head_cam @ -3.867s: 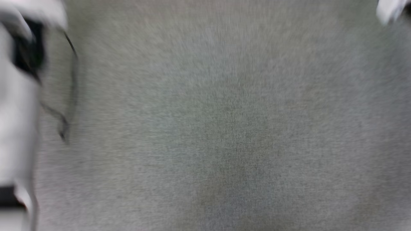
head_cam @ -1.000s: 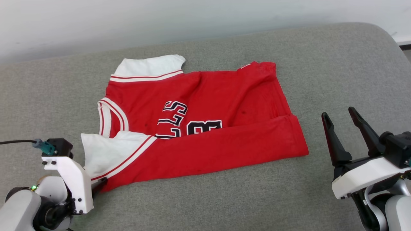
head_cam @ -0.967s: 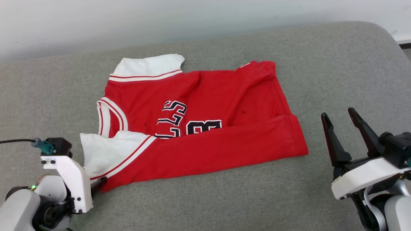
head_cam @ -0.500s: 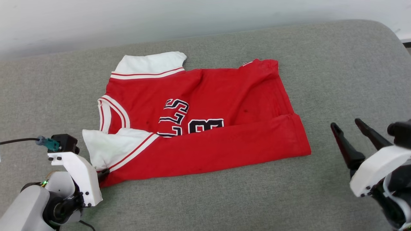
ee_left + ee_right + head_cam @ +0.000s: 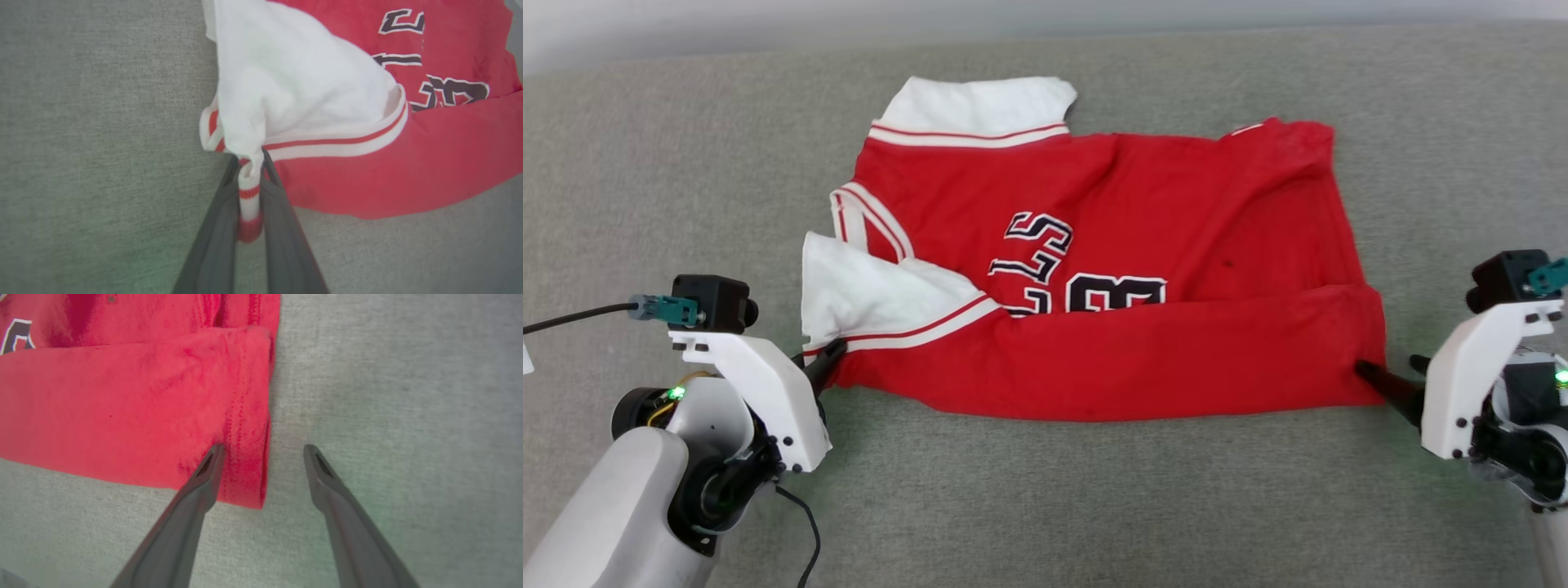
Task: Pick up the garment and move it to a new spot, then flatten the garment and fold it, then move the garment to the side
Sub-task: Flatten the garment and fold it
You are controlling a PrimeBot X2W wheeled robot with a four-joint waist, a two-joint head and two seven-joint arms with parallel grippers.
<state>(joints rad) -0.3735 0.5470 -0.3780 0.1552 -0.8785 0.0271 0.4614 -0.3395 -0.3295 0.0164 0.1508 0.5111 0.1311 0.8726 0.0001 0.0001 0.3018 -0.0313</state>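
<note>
The garment (image 5: 1160, 245), a red jersey with white sleeves, lies sideways on the grey cushion (image 5: 1094, 506), collar to the left. Its near long edge is folded up over part of the black letters. My left gripper (image 5: 829, 355) is at the near white sleeve. In the left wrist view the left gripper (image 5: 250, 157) is shut on the striped sleeve trim of the garment (image 5: 408, 163). My right gripper (image 5: 1390, 366) is low at the near right hem corner. In the right wrist view the right gripper (image 5: 264, 448) is open, with one finger over the garment (image 5: 122, 396) and the other over bare cushion.
The grey fabric cushion stretches wide around the jersey on all sides. A pale wall (image 5: 686, 24) runs along its far edge. A black cable (image 5: 800, 523) hangs from my left arm near the front.
My left gripper has shut on the sleeve trim. My right gripper has dropped from a raised pose to the hem corner, still open. The head camera has tilted, shifting the whole view.
</note>
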